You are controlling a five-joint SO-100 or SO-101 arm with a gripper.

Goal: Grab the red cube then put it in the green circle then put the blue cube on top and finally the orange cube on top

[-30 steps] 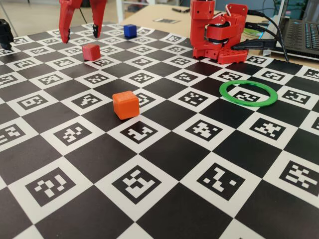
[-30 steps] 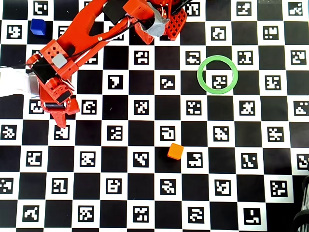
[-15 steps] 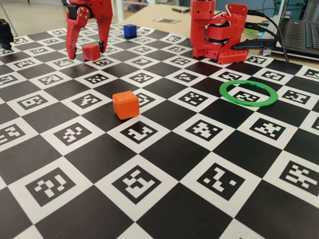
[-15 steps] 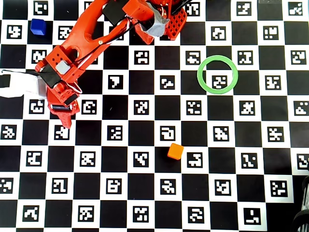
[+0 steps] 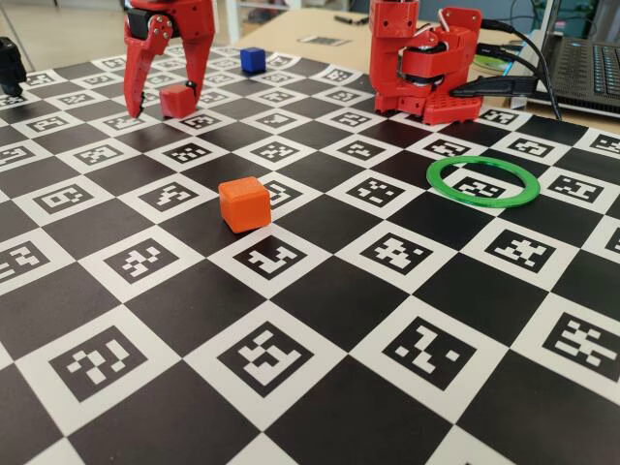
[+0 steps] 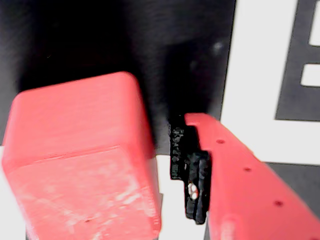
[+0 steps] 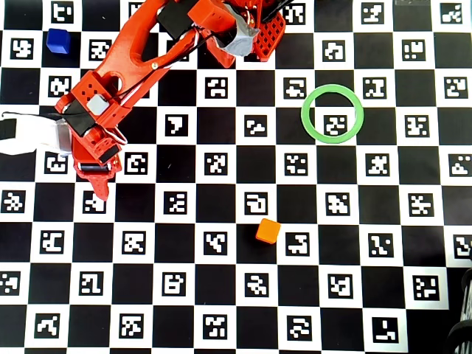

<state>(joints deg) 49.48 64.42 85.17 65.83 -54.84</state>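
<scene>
Checkered marker board [image 5: 320, 291], laptop [image 5: 586, 68] at its far right corner

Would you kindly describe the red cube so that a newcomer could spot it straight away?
In the fixed view, find the red arm's base at the far edge of the checkered board, then look left to the gripper reaching down. The red cube sits on the board between its open fingers. It is darker than the orange cube nearer the camera, and nearer than the blue cube.

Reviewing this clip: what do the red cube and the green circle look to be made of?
The red cube looks like matte plastic: rounded edges, dull faces and pale scuff marks in the wrist view. The green circle looks like thin, smooth plastic: a flat bright ring with a slight sheen in the fixed view. Neither can be confirmed beyond looks.
</scene>
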